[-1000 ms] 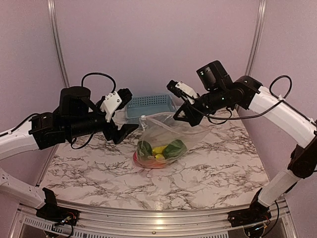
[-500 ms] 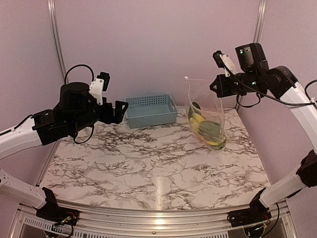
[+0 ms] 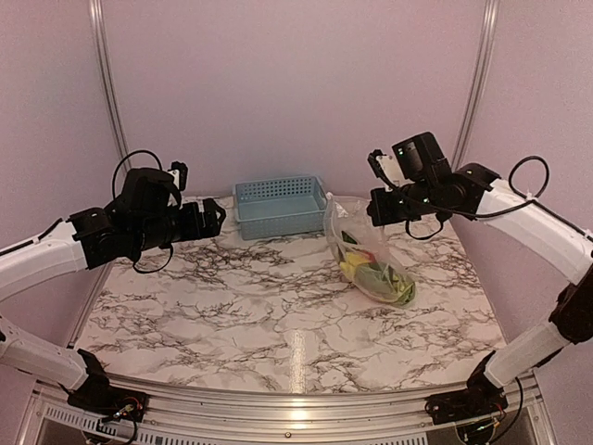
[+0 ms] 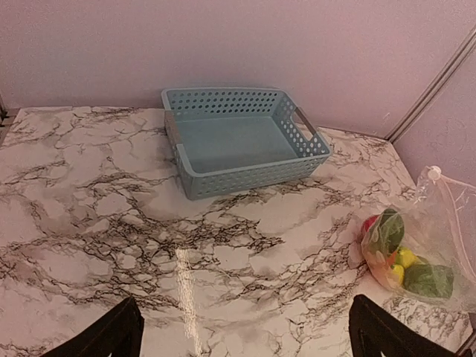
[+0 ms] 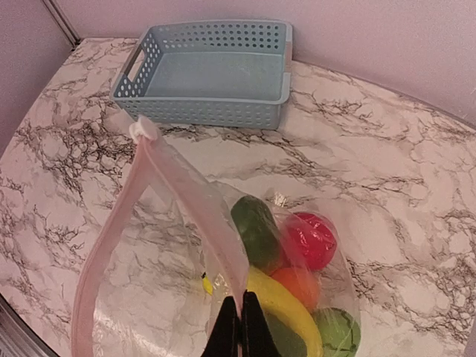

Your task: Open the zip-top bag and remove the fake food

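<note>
The clear zip-top bag (image 3: 363, 252) hangs from my right gripper (image 3: 377, 211) at the right of the table, its lower end on or just above the marble. In the right wrist view the gripper (image 5: 240, 327) is shut on the bag's zip edge (image 5: 195, 195), and the mouth gapes to the left. The fake food lies inside: dark green pepper (image 5: 256, 227), red fruit (image 5: 312, 239), orange fruit (image 5: 297, 285), yellow banana (image 5: 279, 303), light green piece (image 5: 338, 332). My left gripper (image 3: 211, 219) is open and empty (image 4: 245, 342), well left of the bag (image 4: 439, 216).
A light blue slatted basket (image 3: 278, 206) stands empty at the back centre, seen also in the left wrist view (image 4: 238, 141) and the right wrist view (image 5: 208, 71). Purple walls close the back and sides of the marble table (image 3: 278, 315).
The left gripper has drawn back to the left, away from the bag. The right gripper swung the bag from the table's middle to the right and up, then lowered it slightly leftwards.
</note>
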